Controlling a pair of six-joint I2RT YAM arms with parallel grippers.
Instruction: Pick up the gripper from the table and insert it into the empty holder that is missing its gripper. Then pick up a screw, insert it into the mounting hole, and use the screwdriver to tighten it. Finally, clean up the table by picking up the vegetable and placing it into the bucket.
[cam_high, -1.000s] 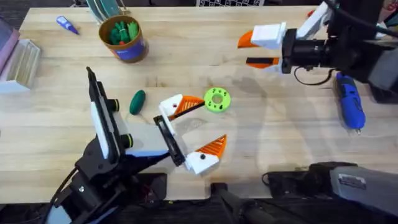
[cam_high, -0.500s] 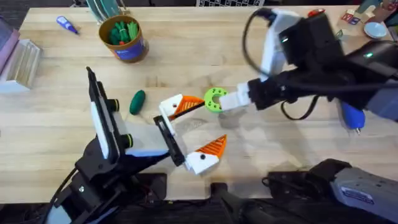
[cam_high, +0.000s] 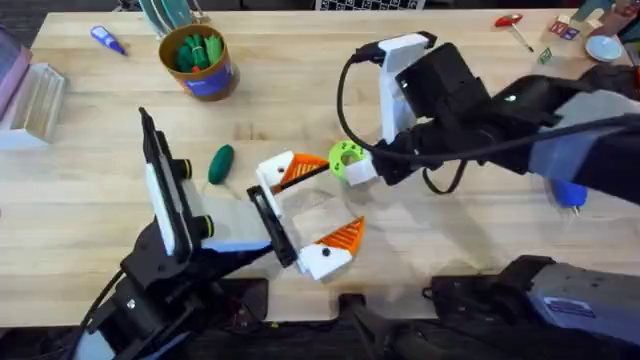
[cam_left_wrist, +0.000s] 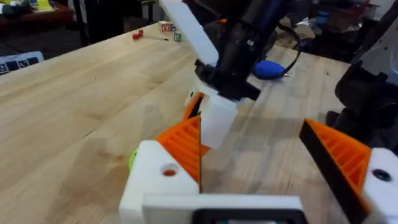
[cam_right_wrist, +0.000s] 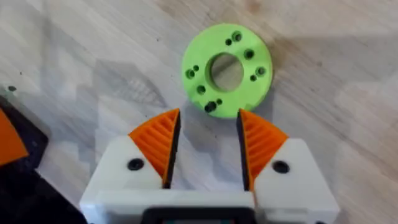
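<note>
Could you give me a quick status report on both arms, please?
Right gripper open, jaws just short of the lime-green disc. Left gripper open, empty, beside it. Vegetable on the table, not in the bucket.

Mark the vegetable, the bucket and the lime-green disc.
vegetable (cam_high: 221, 163), overhead view, middle of the dark-green oval body.
bucket (cam_high: 213, 78), overhead view, blue band on its front wall.
lime-green disc (cam_right_wrist: 200, 74), right wrist view, flat face of the ring beside the centre hole.
</note>
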